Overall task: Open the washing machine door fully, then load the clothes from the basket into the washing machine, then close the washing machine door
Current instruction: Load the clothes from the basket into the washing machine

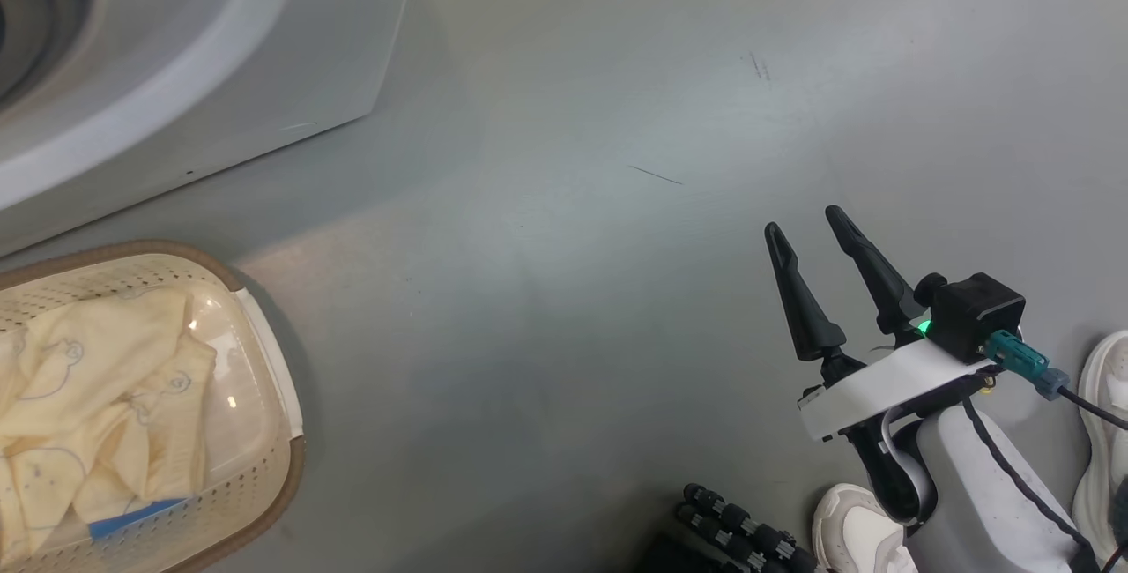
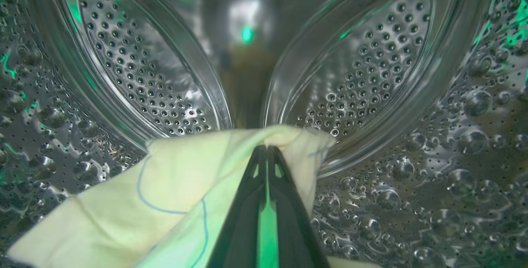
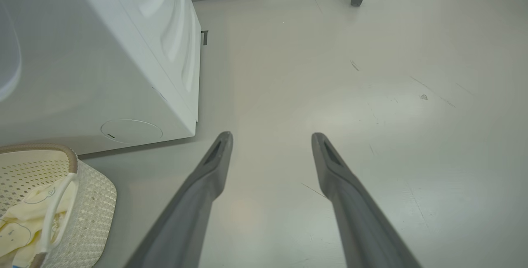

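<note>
Open grey floor (image 1: 573,291) lies all round the right pincer (image 1: 804,220), which hangs released with its fingers spread, well apart from the washing machine (image 1: 264,44) corner and the basket (image 1: 286,467). A person's white shoes (image 1: 859,524) stand near its arm. The left wrist view looks inside the steel drum (image 2: 412,74), where the left pincer (image 2: 267,146) is clenched on a cream garment (image 2: 165,193). More clothes (image 1: 97,379) lie in the basket, cut off at the head view's edge.
</note>
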`<state>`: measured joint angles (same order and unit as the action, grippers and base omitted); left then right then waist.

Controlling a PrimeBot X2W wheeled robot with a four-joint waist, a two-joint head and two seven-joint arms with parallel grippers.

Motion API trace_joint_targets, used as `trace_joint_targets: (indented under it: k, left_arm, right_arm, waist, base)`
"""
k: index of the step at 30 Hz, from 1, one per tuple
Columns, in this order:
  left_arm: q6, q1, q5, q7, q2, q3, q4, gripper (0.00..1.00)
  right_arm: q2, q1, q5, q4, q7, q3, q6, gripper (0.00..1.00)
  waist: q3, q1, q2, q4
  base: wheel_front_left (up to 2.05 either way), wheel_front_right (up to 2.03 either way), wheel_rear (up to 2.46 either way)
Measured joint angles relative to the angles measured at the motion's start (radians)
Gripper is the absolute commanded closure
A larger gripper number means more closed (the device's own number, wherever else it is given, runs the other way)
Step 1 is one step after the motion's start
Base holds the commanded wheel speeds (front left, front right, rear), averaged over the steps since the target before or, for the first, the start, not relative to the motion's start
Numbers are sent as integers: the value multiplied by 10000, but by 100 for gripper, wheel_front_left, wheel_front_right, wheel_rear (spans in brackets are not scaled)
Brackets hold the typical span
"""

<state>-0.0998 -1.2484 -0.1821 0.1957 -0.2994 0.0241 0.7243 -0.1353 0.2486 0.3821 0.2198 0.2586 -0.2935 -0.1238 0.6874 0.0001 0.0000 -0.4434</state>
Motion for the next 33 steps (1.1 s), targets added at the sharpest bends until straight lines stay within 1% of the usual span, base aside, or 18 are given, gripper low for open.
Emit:
trace_joint_targets:
  k: [4, 9, 18, 19, 21, 22, 23, 29, 33]
  left_arm:
    - [58, -403, 88, 278, -190, -36, -58, 100]
    - [56, -607, 123, 439, -263, 59, -88, 100]
    - [48, -594, 424, 435, -343, -142, 984, 100]
    - [46, -594, 424, 433, -337, -153, 1068, 93]
    - [44, -594, 424, 422, -316, -205, 1248, 63]
    - [42, -594, 424, 403, -295, -205, 1379, 38]
    - [42, -590, 433, 374, -272, -242, 1557, 0]
    - [-13, -577, 529, 334, -52, -314, 2196, 0]
    - [-48, -577, 481, 336, 299, -234, 2454, 0]
  right_arm:
    - [6, 10, 2, -23, 0, -59, 0, 0]
    - [29, 12, 73, -38, 0, -115, 0, 0]
    - [-2, 11, 86, -71, 0, -33, 0, 0]
    - [-6, 11, 86, -71, 0, -15, 0, 0]
    - [-12, 12, 86, -71, 0, 19, 0, 0]
    - [-13, 12, 86, -69, 0, 44, 0, 0]
    - [-13, 12, 86, -69, 0, 90, 0, 0]
    - [-69, 15, 86, -67, 0, 238, 0, 0]
    - [-180, 17, 86, -67, 0, 412, 0, 0]
  waist:
    - [116, 0, 0, -132]
    - [219, 0, 0, -278]
    - [336, 0, 0, -347]
    - [340, 0, 0, -341]
    - [337, 0, 0, -320]
    - [331, 0, 0, -307]
    - [318, 0, 0, -288]
    - [124, 0, 0, -81]
    - [-3, 0, 0, 94]
  base:
    - [0, 0, 0]
    - [0, 0, 0]
    - [0, 0, 0]
    - [0, 0, 0]
    - [0, 0, 0]
    - [0, 0, 0]
    - [0, 0, 0]
    - [0, 0, 0]
    - [0, 0, 0]
